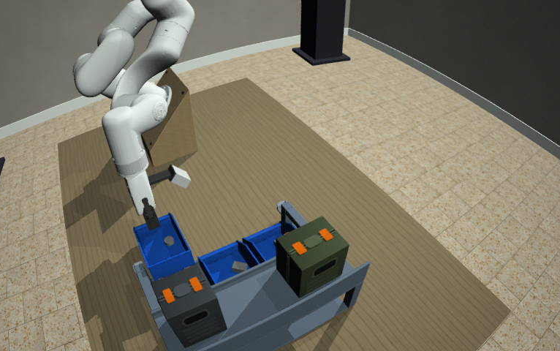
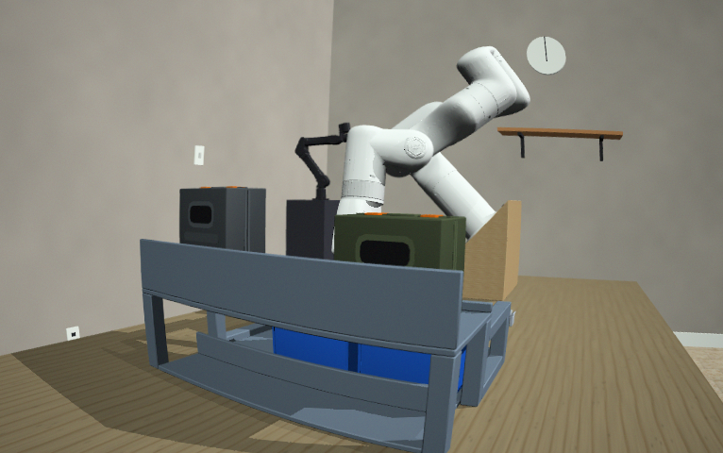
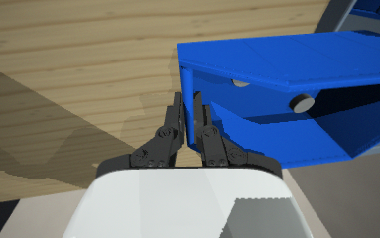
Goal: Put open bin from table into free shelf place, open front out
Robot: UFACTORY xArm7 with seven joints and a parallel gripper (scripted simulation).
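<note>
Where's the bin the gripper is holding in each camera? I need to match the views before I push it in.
Top: the held bin is lower left of centre, at the shelf's left end, the gripper pinching its rear wall.
Exterior: not visible; the shelf's back board and the green case hide it.
Wrist: upper right, the bin tilted, wall between the fingers.
Shared landmark: the grey shelf.
</note>
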